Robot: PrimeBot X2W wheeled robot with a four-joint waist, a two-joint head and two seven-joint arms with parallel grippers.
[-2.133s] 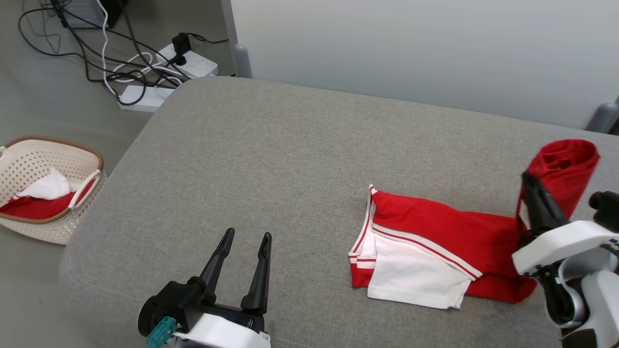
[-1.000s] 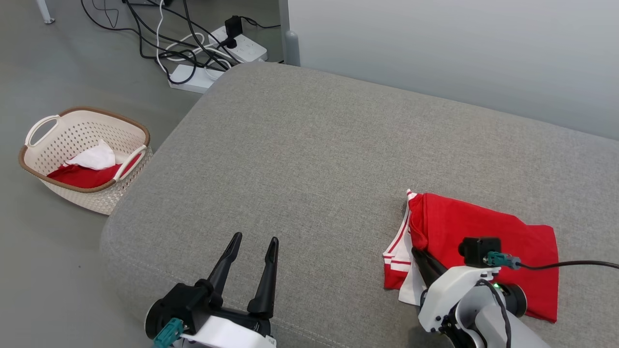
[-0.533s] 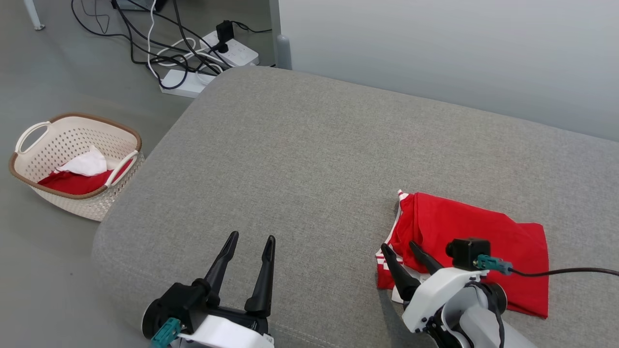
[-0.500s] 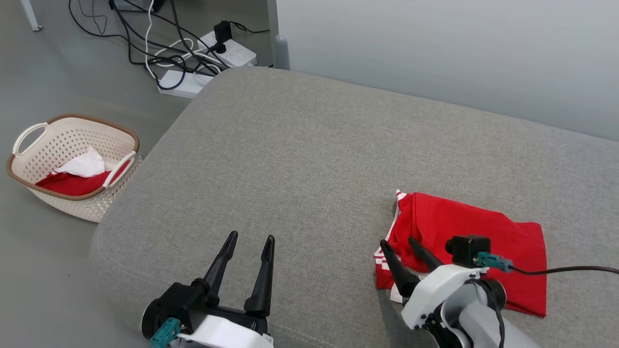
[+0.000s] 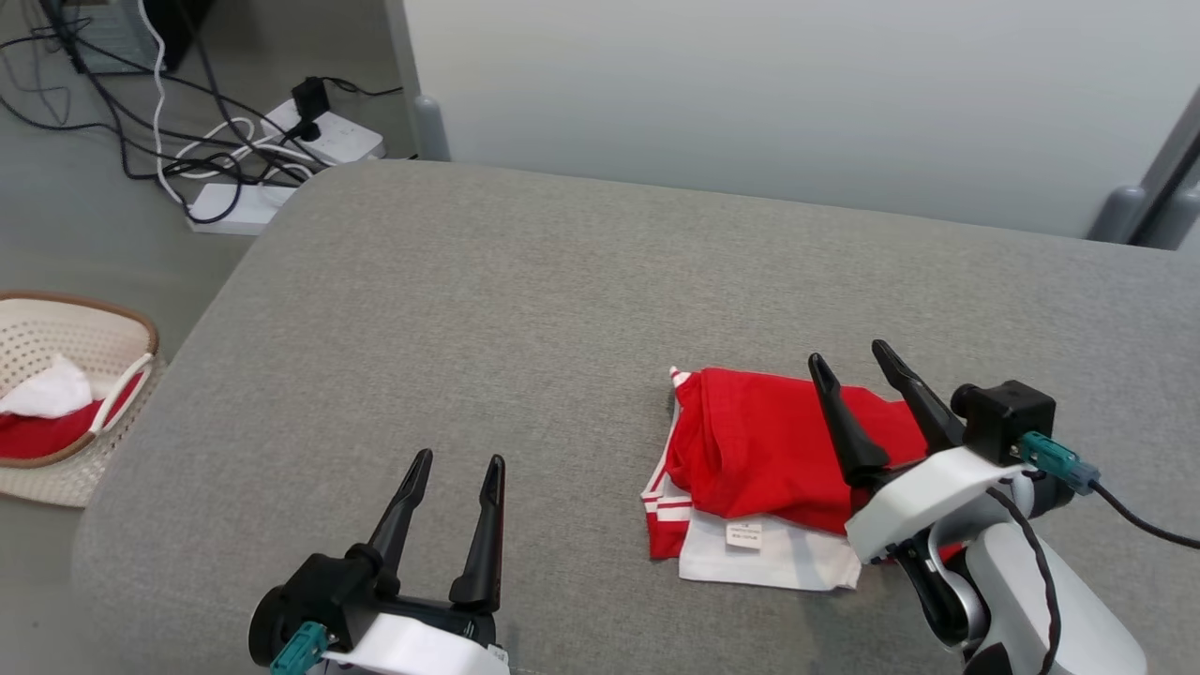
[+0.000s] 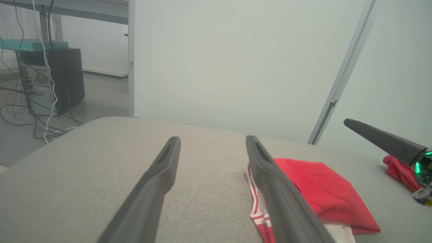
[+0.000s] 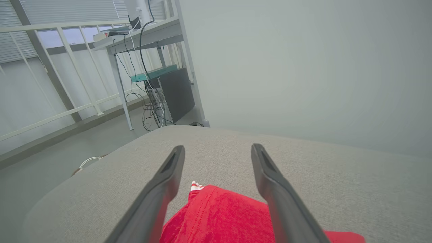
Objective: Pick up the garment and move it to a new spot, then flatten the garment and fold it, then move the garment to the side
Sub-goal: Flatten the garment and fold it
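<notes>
Our garment (image 5: pixel 750 450) is a red and white piece lying folded on the grey cushion (image 5: pixel 469 281), in the right half and fairly close to the near edge. The red layer sits on top, and a white part with a small label (image 5: pixel 742 534) pokes out on the near side. The right gripper (image 5: pixel 847 352) is over the red part, fingers spread wide with nothing between them, so it's let go. The left gripper (image 5: pixel 460 457) is also wide apart and empty, by the near edge and well apart from the garment on its left. Off the cushion's left edge, a basket (image 5: pixel 47 483) with red and white cloth sits on the floor.
</notes>
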